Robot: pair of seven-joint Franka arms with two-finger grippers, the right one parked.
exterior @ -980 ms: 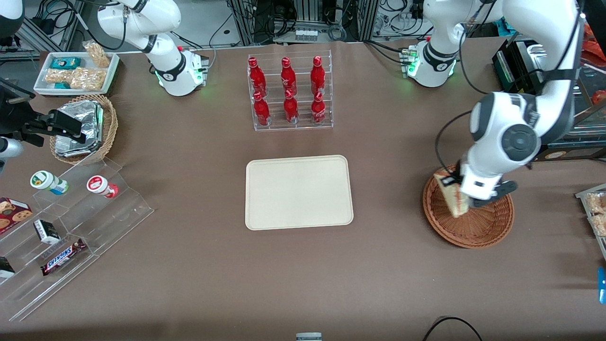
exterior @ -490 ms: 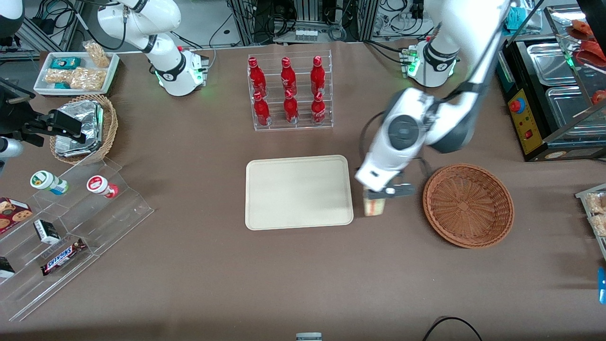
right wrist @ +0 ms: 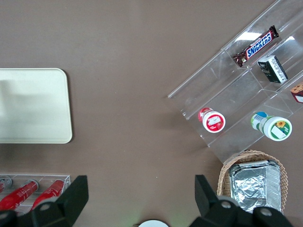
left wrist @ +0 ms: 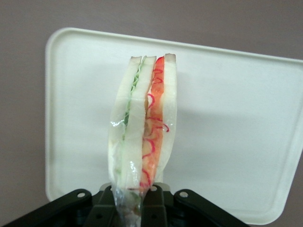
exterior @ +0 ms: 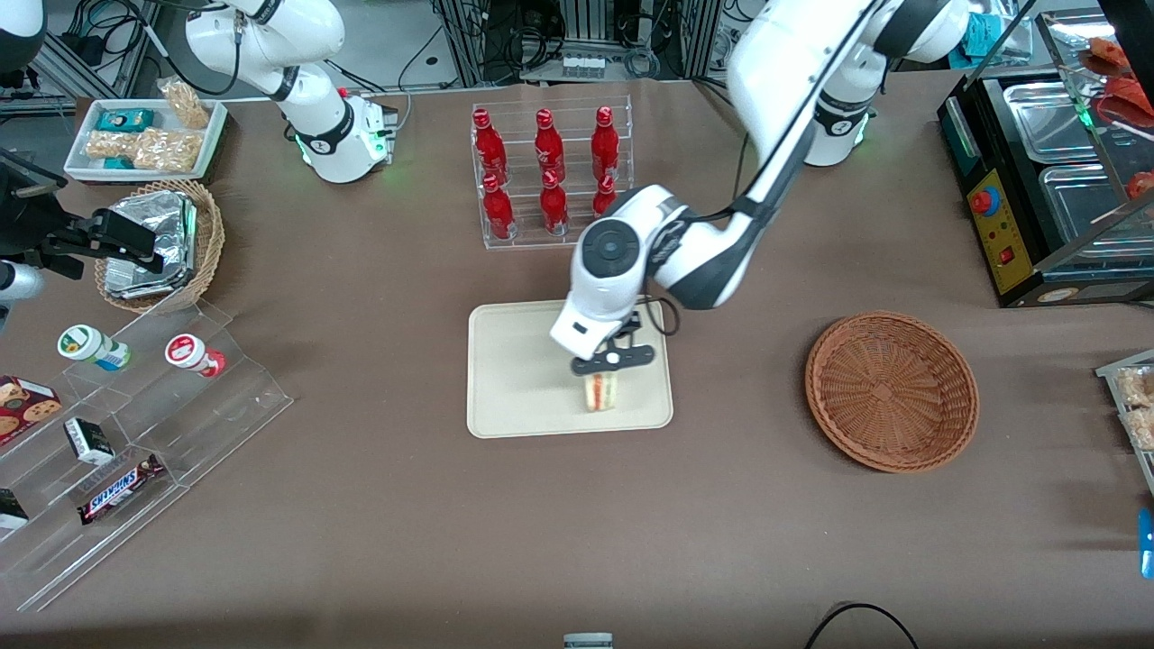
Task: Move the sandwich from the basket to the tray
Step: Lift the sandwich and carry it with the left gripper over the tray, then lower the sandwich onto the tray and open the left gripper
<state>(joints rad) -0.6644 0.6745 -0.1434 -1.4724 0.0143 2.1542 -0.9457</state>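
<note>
My gripper (exterior: 606, 363) hangs over the cream tray (exterior: 514, 361), toward the tray's end nearest the basket, and is shut on the sandwich (exterior: 599, 391). The wedge of white bread with orange-red and green layers in clear wrap (left wrist: 144, 127) points downward from the black fingers (left wrist: 154, 203), which pinch its wrapped end; the tray (left wrist: 236, 118) lies beneath it. I cannot tell whether the sandwich touches the tray. The reddish-brown wicker basket (exterior: 891, 390) stands empty toward the working arm's end of the table.
A clear rack of red bottles (exterior: 550, 176) stands farther from the front camera than the tray. Toward the parked arm's end are a tan basket of foil packets (exterior: 158, 243), a white snack tray (exterior: 144, 135) and a stepped acrylic display (exterior: 126, 433).
My gripper has carried the sandwich out of the basket, past the bare table between basket and tray, to a spot over the tray. The basket now holds nothing.
</note>
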